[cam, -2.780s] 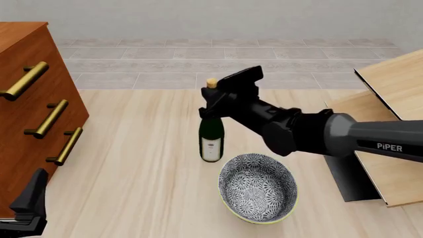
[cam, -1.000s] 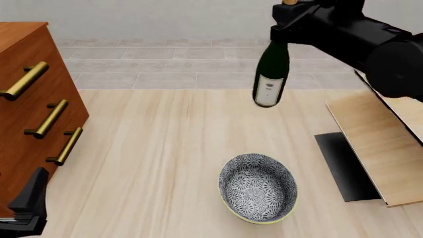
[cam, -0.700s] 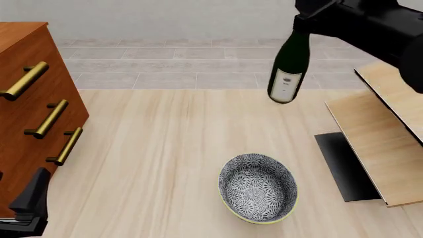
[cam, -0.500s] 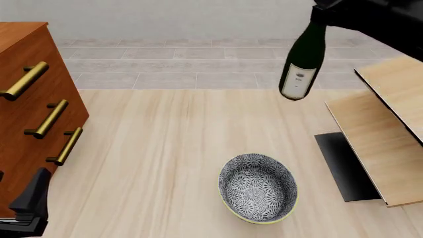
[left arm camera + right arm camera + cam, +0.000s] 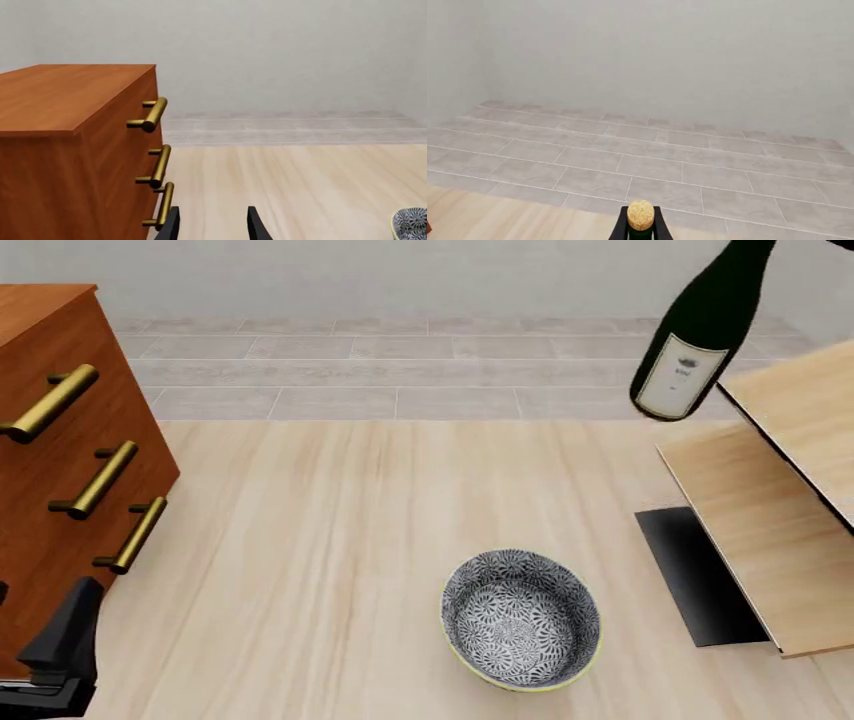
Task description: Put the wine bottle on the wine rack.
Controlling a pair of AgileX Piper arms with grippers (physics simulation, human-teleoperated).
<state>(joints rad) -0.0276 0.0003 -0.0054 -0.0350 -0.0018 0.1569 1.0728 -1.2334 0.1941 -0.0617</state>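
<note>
The wine bottle point(image 5: 698, 332), dark green with a white label, hangs tilted in the air at the upper right, its neck running off the top of the front view. Its base is just left of the upper board of the pale-wood wine rack point(image 5: 767, 525). In the right wrist view the tan cork point(image 5: 640, 215) sits between the two dark fingers of my right gripper point(image 5: 640, 223), which is shut on the bottle's neck. The right arm itself is out of the front view. My left gripper point(image 5: 212, 229) is open and holds nothing, low beside the cabinet point(image 5: 73, 150); it also shows at the front left point(image 5: 56, 652).
A reddish-brown drawer cabinet point(image 5: 60, 460) with brass handles stands at the left. A patterned bowl point(image 5: 521, 618) sits on the table in front of the middle, its rim point(image 5: 410, 225) just showing in the left wrist view. The rack's black base plate point(image 5: 694, 575) lies right of the bowl.
The bottle was lifted off the table, carried up and to the right towards the rack, and tilted further. The right arm has left the front view. The left arm has not moved.
</note>
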